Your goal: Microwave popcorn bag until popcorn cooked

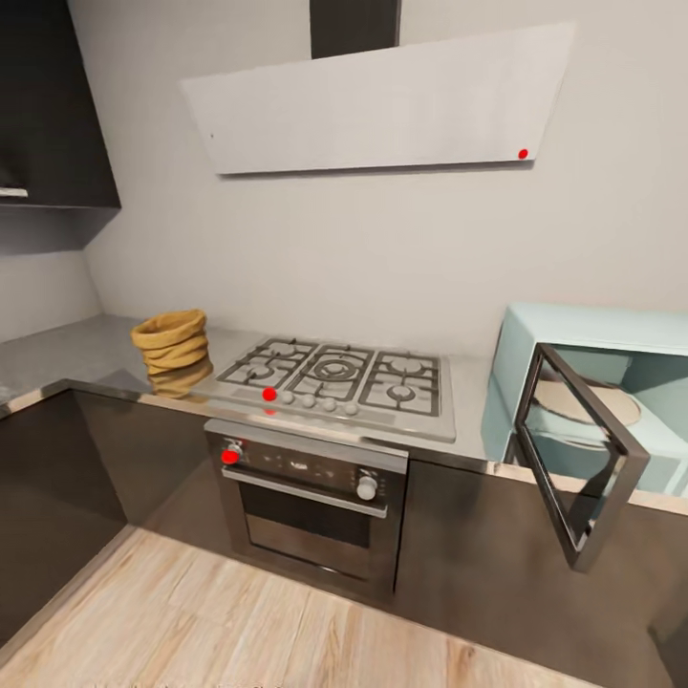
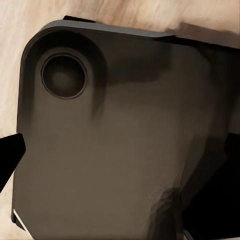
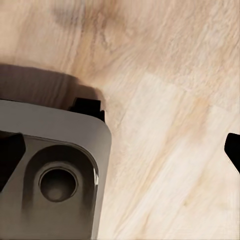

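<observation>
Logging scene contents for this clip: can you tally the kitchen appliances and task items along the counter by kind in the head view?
popcorn bag: 1
microwave, door open: 1
gas hob: 1
built-in oven: 1
range hood: 1
Total: 5

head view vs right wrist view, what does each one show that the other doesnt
Head view alone: the popcorn bag standing on the countertop left of the gas hob, the oven beneath the hob, the range hood on the wall, and the pale blue microwave at the right with its door swung open.

Right wrist view alone: a grey part of the robot's base with a round recess, and dark fingertips at the picture's edges, set wide apart.

Both: the light wooden floor.
</observation>
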Tool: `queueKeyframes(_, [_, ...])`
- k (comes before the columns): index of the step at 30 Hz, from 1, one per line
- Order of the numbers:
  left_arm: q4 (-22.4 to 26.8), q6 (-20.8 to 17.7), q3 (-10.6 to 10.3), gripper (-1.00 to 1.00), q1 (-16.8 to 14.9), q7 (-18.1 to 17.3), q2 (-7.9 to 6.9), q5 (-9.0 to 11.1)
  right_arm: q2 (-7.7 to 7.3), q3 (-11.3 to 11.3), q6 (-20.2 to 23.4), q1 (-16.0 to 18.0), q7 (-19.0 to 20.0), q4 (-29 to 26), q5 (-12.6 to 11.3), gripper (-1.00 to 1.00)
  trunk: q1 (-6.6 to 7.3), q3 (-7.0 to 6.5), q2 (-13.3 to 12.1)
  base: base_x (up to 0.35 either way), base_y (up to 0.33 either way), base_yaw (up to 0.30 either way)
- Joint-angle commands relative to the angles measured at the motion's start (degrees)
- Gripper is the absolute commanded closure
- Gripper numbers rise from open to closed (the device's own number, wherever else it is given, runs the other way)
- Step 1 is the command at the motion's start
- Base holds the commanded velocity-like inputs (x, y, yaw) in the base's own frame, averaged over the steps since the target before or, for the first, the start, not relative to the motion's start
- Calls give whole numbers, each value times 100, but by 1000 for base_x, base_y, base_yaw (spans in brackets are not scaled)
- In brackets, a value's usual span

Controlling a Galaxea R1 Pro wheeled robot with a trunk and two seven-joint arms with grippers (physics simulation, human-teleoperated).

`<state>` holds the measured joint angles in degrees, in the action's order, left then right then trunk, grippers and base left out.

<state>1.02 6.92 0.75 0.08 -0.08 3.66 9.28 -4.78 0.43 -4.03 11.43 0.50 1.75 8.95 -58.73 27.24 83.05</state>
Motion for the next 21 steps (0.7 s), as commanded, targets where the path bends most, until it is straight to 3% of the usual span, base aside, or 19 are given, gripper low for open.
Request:
queueKeyframes(1, [4,11,4,-100,1,-1,2,39,1,1,-35,8,-32,19,37,-100,0,2,3,0,0,279])
queueKeyframes(8, [4,11,4,-100,2,-1,10,39,32,1,-17,8,-84,19,37,-100,0,-18,3,0,0,279])
queueKeyframes(13, [4,11,4,-100,1,-1,11,39,244,1,76,11,-136,19,31,-100,0,-32,3,0,0,279])
queueKeyframes(15, [4,11,4,-100,3,-1,11,39,290,-14,347,10,-143,19,22,-100,0,-35,3,0,0,279])
queueKeyframes(16, [4,11,4,-100,1,-1,11,39,446,-16,856,14,-174,12,33,-100,0,-35,3,0,0,279])
queueKeyframes(17, [4,11,4,-100,1,-1,11,39,604,-21,811,14,-298,10,42,-100,0,-38,3,0,0,279])
queueKeyframes(21, [4,11,4,-100,1,-1,3,39,546,-25,236,13,-313,18,-4,-100,0,-49,3,0,0,279])
